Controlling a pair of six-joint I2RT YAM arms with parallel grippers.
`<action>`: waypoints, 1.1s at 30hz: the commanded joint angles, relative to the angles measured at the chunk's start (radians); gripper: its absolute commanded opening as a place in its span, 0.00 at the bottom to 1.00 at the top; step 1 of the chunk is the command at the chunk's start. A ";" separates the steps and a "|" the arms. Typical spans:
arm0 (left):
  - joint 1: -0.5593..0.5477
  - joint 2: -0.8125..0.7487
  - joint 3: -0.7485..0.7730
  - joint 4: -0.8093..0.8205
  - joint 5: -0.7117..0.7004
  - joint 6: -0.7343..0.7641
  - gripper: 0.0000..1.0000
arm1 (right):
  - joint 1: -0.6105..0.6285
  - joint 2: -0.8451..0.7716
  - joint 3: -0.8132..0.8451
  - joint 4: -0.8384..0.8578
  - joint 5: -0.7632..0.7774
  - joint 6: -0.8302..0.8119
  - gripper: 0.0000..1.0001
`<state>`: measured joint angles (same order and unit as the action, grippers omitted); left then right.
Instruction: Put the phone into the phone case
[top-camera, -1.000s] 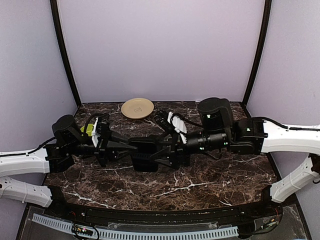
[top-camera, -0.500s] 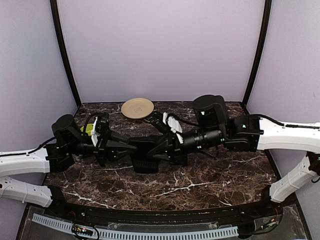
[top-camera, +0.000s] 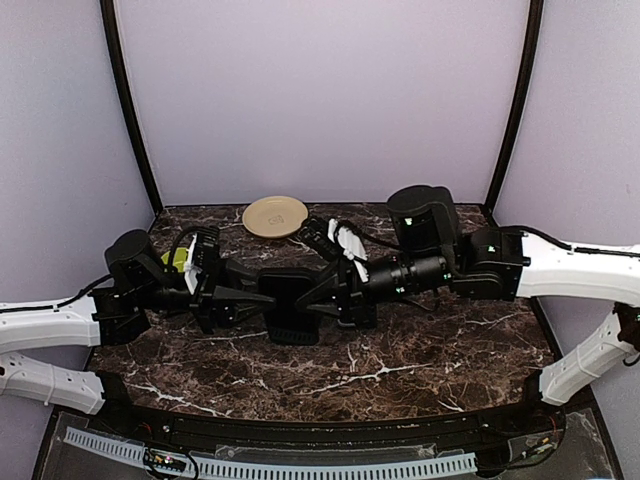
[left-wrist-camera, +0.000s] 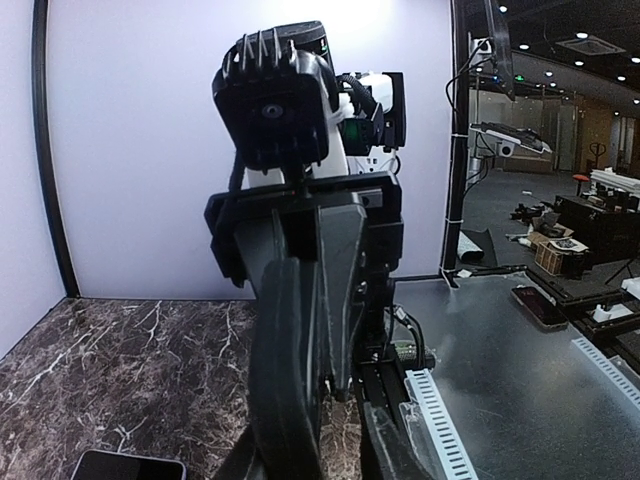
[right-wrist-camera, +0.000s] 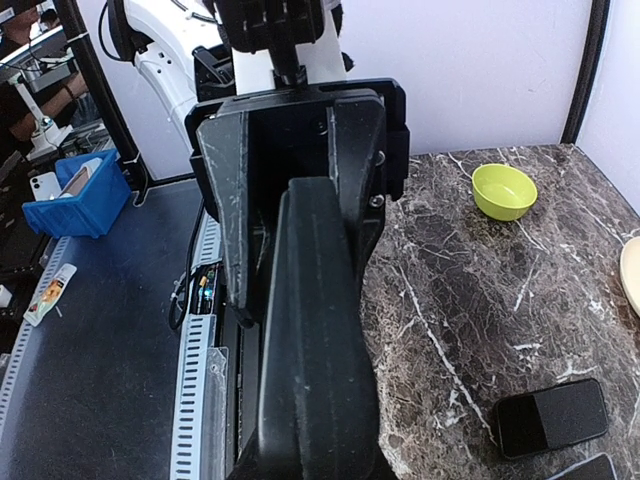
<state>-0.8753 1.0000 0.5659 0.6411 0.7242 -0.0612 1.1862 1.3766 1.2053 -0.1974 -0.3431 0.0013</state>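
Observation:
A black phone case (top-camera: 290, 306) hangs edge-up over the middle of the table, between both arms. My left gripper (top-camera: 248, 296) is opening at its left edge, and my right gripper (top-camera: 335, 296) is shut on its right edge. In the left wrist view the case (left-wrist-camera: 290, 380) stands edge-on between my fingers, with the right gripper behind it. In the right wrist view it (right-wrist-camera: 315, 330) fills the centre. A black phone (right-wrist-camera: 550, 417) lies flat on the marble near the middle. A phone corner also shows in the left wrist view (left-wrist-camera: 125, 466).
A yellow-green bowl (top-camera: 175, 258) sits at the left behind my left arm and also shows in the right wrist view (right-wrist-camera: 503, 190). A tan plate (top-camera: 275, 216) sits at the back centre. A second dark slab (right-wrist-camera: 592, 468) lies beside the phone.
My right arm has shifted a little to the left, closer to the left gripper. The case stays between the two grippers at about the same spot.

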 joint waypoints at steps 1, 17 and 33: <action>-0.007 0.009 0.022 0.014 -0.005 0.014 0.30 | -0.008 -0.060 0.053 0.101 -0.020 0.014 0.00; -0.039 0.065 0.034 -0.002 0.016 0.005 0.11 | -0.008 -0.117 -0.024 0.193 0.002 0.046 0.00; -0.040 0.055 0.034 -0.004 0.003 0.008 0.19 | -0.018 -0.121 -0.062 0.187 0.016 0.046 0.00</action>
<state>-0.9119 1.0706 0.5705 0.6174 0.7227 -0.0597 1.1797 1.2842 1.1557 -0.0879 -0.3359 0.0399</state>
